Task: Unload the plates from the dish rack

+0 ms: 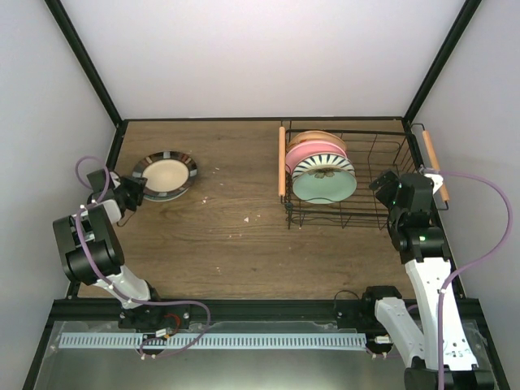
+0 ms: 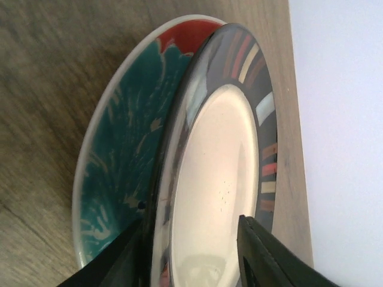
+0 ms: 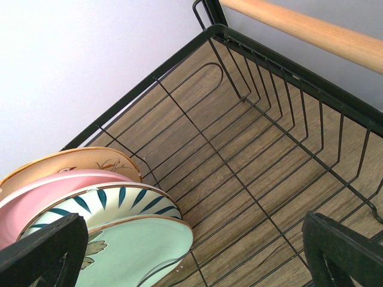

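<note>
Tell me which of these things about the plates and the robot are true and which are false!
1. The mint green plate stands in the dish rack. True.
2. The pink plate lies flat on the table. False: it stands in the rack, behind the mint green one.
3. The dark-rimmed plate sits on top of the red and teal plate. True.
4. The right gripper holds a plate. False: its fingers are wide apart with nothing between them.
</note>
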You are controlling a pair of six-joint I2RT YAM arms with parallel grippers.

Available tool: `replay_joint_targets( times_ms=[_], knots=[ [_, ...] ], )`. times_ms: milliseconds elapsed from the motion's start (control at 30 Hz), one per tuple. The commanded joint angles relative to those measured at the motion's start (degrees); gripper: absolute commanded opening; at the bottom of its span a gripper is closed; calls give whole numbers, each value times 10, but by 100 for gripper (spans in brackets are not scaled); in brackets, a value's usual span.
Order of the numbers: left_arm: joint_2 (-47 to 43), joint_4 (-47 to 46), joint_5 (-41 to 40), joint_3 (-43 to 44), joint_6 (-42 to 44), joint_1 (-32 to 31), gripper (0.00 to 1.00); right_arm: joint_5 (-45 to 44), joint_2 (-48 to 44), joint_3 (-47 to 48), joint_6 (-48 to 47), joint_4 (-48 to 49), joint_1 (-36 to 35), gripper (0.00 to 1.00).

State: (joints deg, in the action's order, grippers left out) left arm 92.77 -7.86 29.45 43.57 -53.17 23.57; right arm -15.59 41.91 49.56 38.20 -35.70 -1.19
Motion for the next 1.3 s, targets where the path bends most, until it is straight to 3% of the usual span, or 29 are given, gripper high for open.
replay_joint_targets(
  times_ms=[0,267,333,667,967,1133,1267],
  knots=[
    [-23,-5,1,-6,12,-3,45,-9,-9,12,3,-9,2,100],
    [-25,11,-1,-16,18,-3,93,-8,-13,12,5,-12,2,100],
    [-26,15,-2,-14,19,-3,100,-7,-14,11,6,-13,2,100],
    [7,53,-23,31,44,-1,100,-4,-17,10,9,-17,2,100],
    [-72,289,-206,119,89,16,100,-25,-45,5,19,-45,2,100],
    [-74,266,-192,233,127,-37,100,-14,-35,2,18,-33,2,100],
    [-38,153,-45,355,243,-155,99,-4,-17,7,13,-14,2,100]
  ],
)
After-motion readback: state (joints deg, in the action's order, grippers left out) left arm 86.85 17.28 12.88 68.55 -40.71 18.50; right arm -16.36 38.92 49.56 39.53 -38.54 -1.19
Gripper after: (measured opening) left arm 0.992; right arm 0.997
